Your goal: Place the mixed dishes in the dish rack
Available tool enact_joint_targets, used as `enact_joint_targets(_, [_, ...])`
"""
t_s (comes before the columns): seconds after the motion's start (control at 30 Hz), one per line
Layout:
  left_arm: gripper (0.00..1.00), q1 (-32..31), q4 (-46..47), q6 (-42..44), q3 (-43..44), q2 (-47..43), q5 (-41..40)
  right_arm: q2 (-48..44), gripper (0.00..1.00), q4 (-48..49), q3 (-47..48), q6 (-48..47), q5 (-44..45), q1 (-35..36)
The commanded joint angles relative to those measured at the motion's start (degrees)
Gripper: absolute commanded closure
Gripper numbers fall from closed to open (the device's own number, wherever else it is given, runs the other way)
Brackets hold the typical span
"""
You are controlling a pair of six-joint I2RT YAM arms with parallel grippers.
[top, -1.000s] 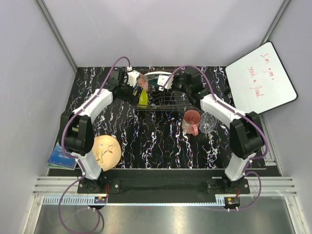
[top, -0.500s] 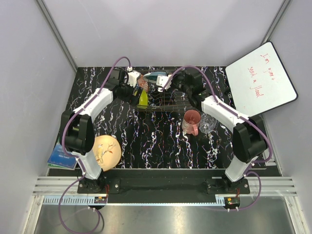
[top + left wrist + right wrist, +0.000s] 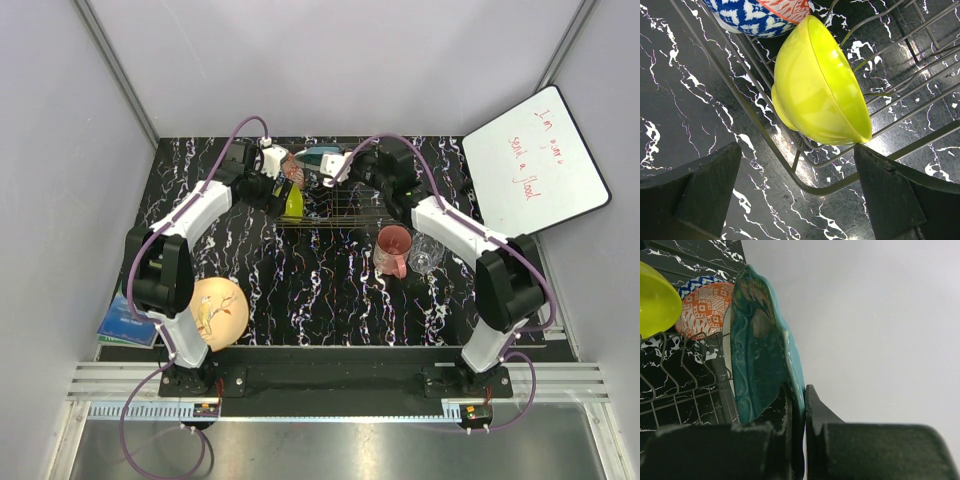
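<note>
The right gripper pinches the rim of the teal plate. The plate stands on edge ahead of its fingers, apparently just above the dish rack. The left gripper is spread wide, and the lime-yellow bowl sits just ahead between its fingers, tilted in the rack.

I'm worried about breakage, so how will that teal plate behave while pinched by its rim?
The teal plate looks glossy and stiff, so it probably won't flex but may slip. The right tool pinches only its rim, so it could pivot. Likely ceramic, it might chip against the wire dish rack.
</note>
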Motion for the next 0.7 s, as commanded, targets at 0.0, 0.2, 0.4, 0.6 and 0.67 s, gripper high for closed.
enact_joint_targets(0.0, [0.01, -0.1, -6.2, 1.2, -0.5, -0.4, 1.7, 0.1, 1.00, 15.4, 1.0, 0.8, -0.1, 0.3])
enact_joint_targets(0.2, [0.01, -0.1, -6.2, 1.3, -0.9, -1.3, 2.0, 2.9, 1.00, 18.1, 0.1, 2.7, 1.2, 0.3])
enact_joint_targets(0.4, [0.01, -0.1, -6.2, 2.1, -1.2, -1.8, 1.3, 6.1, 1.00, 19.2, 0.2, 4.8, 2.0, 0.8])
enact_joint_targets(0.6, [0.01, -0.1, -6.2, 1.7, -1.1, -1.6, 1.9, 9.2, 1.00, 18.9, 1.1, 7.1, 2.1, 1.3])
enact_joint_targets(0.67, [0.01, -0.1, -6.2, 1.8, -1.0, -1.6, 2.1, 10.0, 1.00, 19.0, 1.9, 7.7, 2.6, 1.6])
